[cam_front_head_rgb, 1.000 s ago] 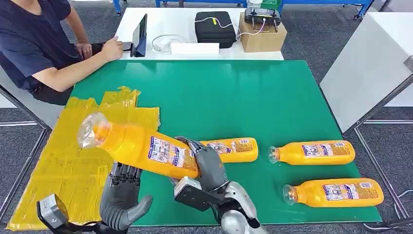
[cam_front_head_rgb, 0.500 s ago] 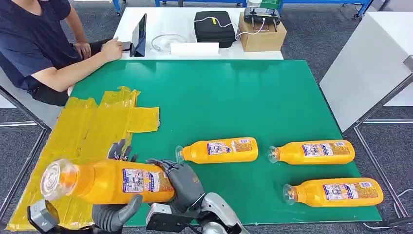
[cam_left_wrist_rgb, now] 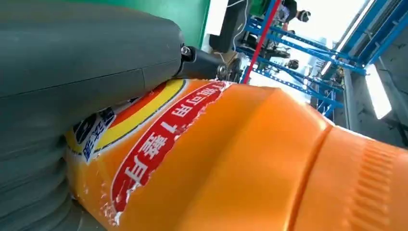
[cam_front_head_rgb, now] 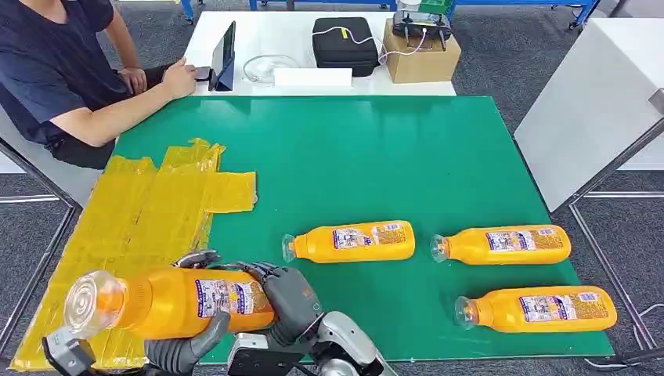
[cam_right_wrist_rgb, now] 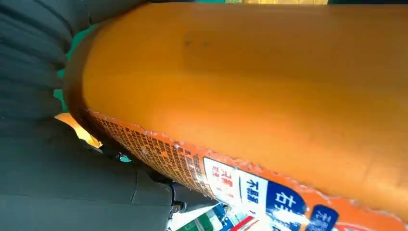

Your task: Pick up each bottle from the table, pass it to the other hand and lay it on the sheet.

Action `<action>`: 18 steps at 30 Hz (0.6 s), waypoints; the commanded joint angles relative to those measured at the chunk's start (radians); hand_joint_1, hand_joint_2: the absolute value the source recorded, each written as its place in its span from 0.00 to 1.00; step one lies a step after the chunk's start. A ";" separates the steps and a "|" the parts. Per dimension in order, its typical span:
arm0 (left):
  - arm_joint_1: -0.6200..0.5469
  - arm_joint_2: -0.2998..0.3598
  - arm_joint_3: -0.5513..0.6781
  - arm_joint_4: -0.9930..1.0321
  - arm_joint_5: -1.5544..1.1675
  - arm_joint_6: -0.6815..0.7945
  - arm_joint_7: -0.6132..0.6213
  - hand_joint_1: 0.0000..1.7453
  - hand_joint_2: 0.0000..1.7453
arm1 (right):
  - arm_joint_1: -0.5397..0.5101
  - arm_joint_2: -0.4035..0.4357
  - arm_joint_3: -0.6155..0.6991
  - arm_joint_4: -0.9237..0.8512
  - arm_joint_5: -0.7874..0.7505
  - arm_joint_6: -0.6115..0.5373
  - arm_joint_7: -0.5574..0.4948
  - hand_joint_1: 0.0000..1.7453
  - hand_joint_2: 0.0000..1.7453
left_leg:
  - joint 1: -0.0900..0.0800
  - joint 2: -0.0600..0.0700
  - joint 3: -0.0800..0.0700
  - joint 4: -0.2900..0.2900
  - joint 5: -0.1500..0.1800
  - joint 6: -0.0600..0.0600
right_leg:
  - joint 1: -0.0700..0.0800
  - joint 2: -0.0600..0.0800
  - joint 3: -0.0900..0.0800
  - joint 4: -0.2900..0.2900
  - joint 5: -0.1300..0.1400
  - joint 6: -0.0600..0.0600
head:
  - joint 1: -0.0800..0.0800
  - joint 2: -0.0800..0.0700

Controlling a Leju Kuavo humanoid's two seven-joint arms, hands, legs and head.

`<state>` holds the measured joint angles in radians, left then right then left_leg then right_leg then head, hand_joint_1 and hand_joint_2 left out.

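Item: orange bottle in transfer (cam_front_head_rgb: 168, 301). We log it held level above the near left corner of the green table (cam_front_head_rgb: 376, 157), neck end toward nine o'clock, base toward three o'clock, hanging over the near edge of the yellow sheet (cam_front_head_rgb: 133, 227). A second ago it rode higher and tilted, neck up toward ten o'clock; it has since dropped and flattened.

Right hand (cam_front_head_rgb: 288, 296): wrapped around the base end, fingers over the top of the label. We count this as a full grasp.

Left hand (cam_front_head_rgb: 192, 345): under the body of the bottle, thumb up against its near side, fingers curling over the far side. A second ago it was spread open below; now it grips as well, as the left wrist view bears out.

Meaning, in our judgement: the pass is at its midpoint, both hands on one bottle. The right hand has yet to let go before the lay-down.

Remaining stock: three bottles lying on the table, one at centre (cam_front_head_rgb: 350, 241), two at three o'clock (cam_front_head_rgb: 501, 244) (cam_front_head_rgb: 536, 309).
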<state>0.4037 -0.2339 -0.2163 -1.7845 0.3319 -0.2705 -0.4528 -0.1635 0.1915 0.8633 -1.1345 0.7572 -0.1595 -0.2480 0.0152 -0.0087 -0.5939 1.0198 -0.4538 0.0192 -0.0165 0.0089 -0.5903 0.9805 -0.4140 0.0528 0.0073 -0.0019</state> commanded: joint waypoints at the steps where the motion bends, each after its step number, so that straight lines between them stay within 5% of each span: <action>1: -0.040 -0.009 0.001 -0.006 -0.010 -0.008 -0.009 1.00 1.00 | 0.010 -0.026 0.035 0.027 0.011 -0.003 0.013 1.00 1.00 | 0.000 -0.002 0.003 -0.001 0.000 0.000 | 0.001 -0.003 0.004 -0.001 -0.001 -0.002 | 0.000 0.000; 16: -0.033 -0.011 0.016 -0.024 -0.055 0.013 -0.028 1.00 1.00 | 0.022 -0.036 -0.012 -0.032 0.017 -0.057 0.044 1.00 1.00 | 0.000 -0.002 0.002 -0.001 0.000 0.000 | 0.001 -0.003 0.003 -0.001 -0.001 -0.002 | 0.000 0.000; 17: -0.032 -0.012 0.029 -0.036 -0.110 0.042 -0.044 1.00 1.00 | 0.024 -0.047 -0.037 -0.075 0.019 -0.070 0.054 0.76 1.00 | 0.000 -0.002 0.002 -0.001 0.000 0.000 | 0.001 -0.003 0.003 -0.001 -0.001 -0.002 | 0.000 0.000; 18: -0.034 -0.019 0.050 -0.048 -0.197 0.108 -0.074 1.00 1.00 | 0.022 -0.056 -0.062 -0.107 0.024 -0.087 0.062 0.00 1.00 | 0.000 -0.002 0.001 0.000 0.000 0.000 | 0.001 -0.003 0.002 0.000 -0.001 -0.001 | 0.000 0.000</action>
<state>0.4010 -0.2464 -0.2144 -1.7868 0.3063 -0.2685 -0.4696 -0.1617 0.1904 0.8602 -1.1456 0.7611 -0.1893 -0.2304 0.0152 -0.0087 -0.5939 1.0198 -0.4537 0.0192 -0.0166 0.0089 -0.5902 0.9805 -0.4140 0.0528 0.0072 -0.0019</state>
